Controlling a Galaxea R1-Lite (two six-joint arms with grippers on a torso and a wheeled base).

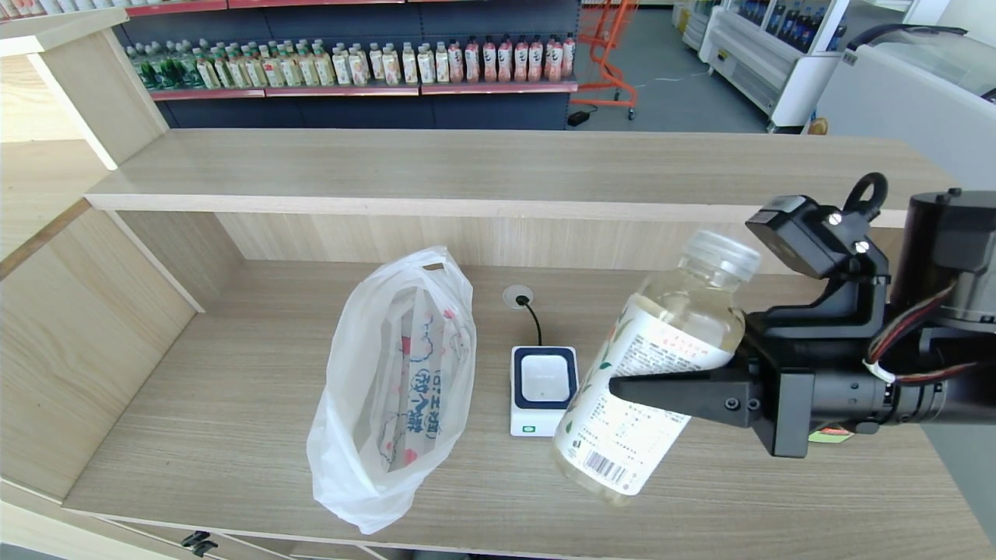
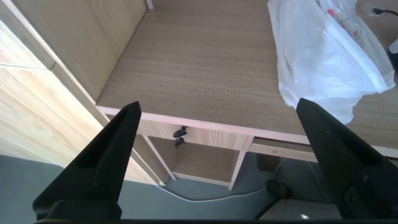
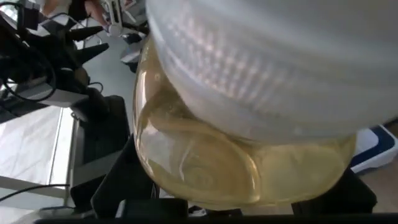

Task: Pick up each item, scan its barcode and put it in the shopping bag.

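My right gripper point(image 1: 685, 373) is shut on a clear bottle point(image 1: 650, 373) of pale drink with a white label and white cap. It holds the bottle tilted above the counter, just right of the scanner point(image 1: 543, 389); the barcode at the bottle's lower end faces the front. In the right wrist view the bottle point(image 3: 249, 124) is seen close up from its cap end. A white plastic shopping bag point(image 1: 397, 381) lies open on the counter left of the scanner, with print on the bag itself. My left gripper point(image 2: 217, 162) is open, hanging off the counter's front left edge, near the bag point(image 2: 329, 56).
The wooden counter point(image 1: 233, 412) has a side wall on the left and a raised shelf behind. The scanner's cable runs to a grommet point(image 1: 518, 295) at the back. Store shelves with bottles stand beyond.
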